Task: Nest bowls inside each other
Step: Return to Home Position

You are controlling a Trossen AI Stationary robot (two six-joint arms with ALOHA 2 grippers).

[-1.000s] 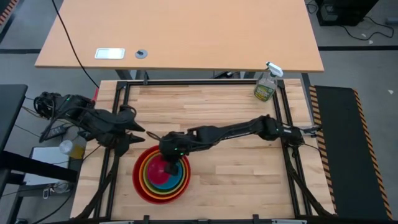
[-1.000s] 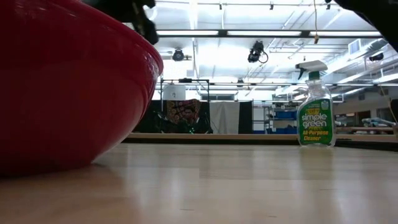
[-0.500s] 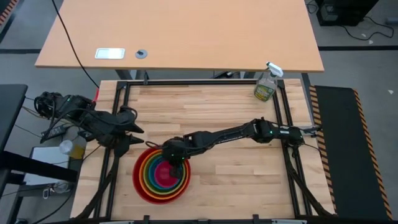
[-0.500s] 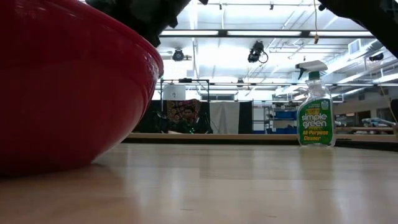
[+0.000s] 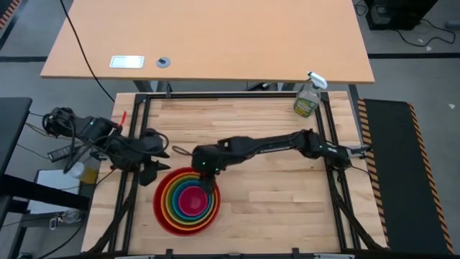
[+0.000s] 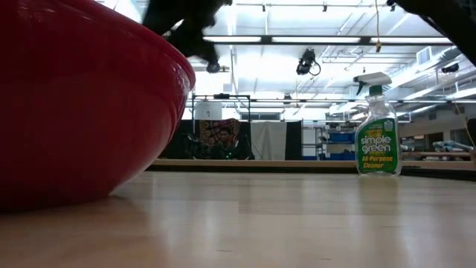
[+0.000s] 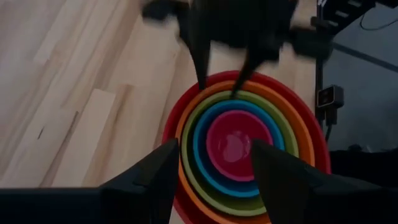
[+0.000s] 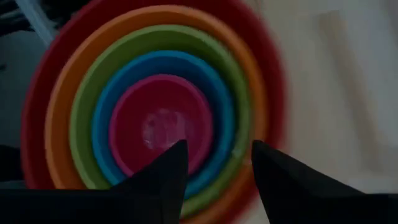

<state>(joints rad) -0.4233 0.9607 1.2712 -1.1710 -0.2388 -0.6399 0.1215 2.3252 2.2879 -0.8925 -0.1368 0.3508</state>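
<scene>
The bowls stand nested near the table's front left: red (image 5: pixel 162 213) outermost, then orange (image 5: pixel 169 206), green (image 7: pixel 189 177), blue (image 7: pixel 200 165) and pink (image 5: pixel 191 201) in the middle. The red bowl rests by its base on the wood (image 6: pixel 74 97). My right gripper (image 8: pixel 214 163) hovers open just above the stack's far rim, pointing steeply down, with nothing between its fingers (image 7: pixel 202 74). My left gripper (image 7: pixel 214 163) is open over the table's left edge, beside the stack and aimed at it, touching nothing.
A clear spray bottle with a green label (image 5: pixel 307 98) stands at the table's far right corner (image 6: pixel 378 126). Bare wood lies to the right of the bowls and behind them. A black frame (image 5: pixel 136 122) runs round the table.
My right gripper has sunk a little and moved back toward the far edge, and the pink bowl stays seated in the blue one. My left gripper has sunk a little toward the stack.
</scene>
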